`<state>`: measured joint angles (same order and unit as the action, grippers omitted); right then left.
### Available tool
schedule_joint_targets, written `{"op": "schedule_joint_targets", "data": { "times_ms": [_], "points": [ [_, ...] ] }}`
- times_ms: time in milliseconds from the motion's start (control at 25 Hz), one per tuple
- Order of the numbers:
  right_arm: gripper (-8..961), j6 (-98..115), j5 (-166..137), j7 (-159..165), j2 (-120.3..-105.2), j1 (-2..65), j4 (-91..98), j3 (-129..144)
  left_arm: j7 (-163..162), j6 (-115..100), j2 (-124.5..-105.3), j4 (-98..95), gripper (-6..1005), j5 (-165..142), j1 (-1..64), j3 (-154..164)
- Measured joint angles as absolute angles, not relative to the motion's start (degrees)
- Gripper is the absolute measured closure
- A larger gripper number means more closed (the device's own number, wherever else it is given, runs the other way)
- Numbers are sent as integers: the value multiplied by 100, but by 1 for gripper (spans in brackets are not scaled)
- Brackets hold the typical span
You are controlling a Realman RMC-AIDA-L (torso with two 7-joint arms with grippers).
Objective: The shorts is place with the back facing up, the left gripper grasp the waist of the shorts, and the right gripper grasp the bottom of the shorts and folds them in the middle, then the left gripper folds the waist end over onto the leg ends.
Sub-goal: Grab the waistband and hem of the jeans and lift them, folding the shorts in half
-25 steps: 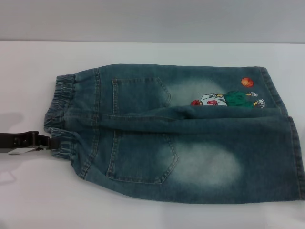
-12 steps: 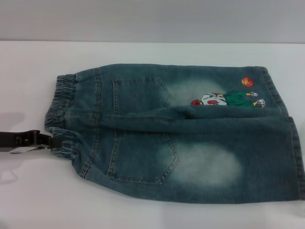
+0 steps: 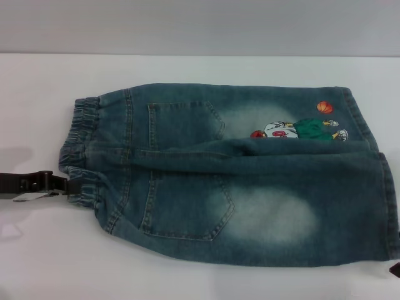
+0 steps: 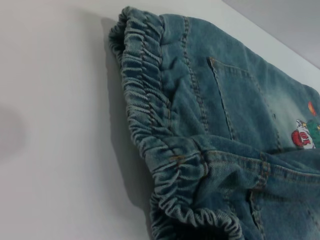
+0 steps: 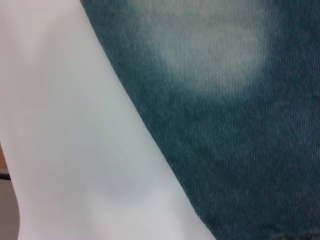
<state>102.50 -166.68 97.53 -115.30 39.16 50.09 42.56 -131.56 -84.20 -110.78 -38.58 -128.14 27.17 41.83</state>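
The shorts lie flat on the white table, back pockets up. The gathered elastic waist is at the left. The bottom of the shorts, two wide leg hems, is at the right beside the cartoon print. My left gripper reaches in from the left edge, its tip touching the near corner of the waist. The left wrist view shows the waist close up. Only a dark sliver of my right gripper shows, at the lower right corner beside the near leg hem. The right wrist view shows faded denim.
A diagonal crease runs where one leg laps over the other. Bare white table surrounds the shorts, and its far edge meets a grey wall.
A dark bit of my right gripper has come into view at the lower right corner. The overlapping leg fold has stayed where it was by the cartoon print. The left gripper has hardly moved.
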Motion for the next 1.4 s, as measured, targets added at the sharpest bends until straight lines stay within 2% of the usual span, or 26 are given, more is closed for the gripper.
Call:
{"op": "schedule_joint_targets", "data": {
  "times_ms": [960,1400],
  "points": [
    [230,10642,-16591,9738,-11522,3997,5344,4254,-13142,-8420,-11047,-3858,956,-12814,2734,4183],
    [234,10495,-16552,9713,-11668,3966,5262,4258,-13124,-8403,-11047,-3858,956,-12814,2756,4183]
  ]
}}
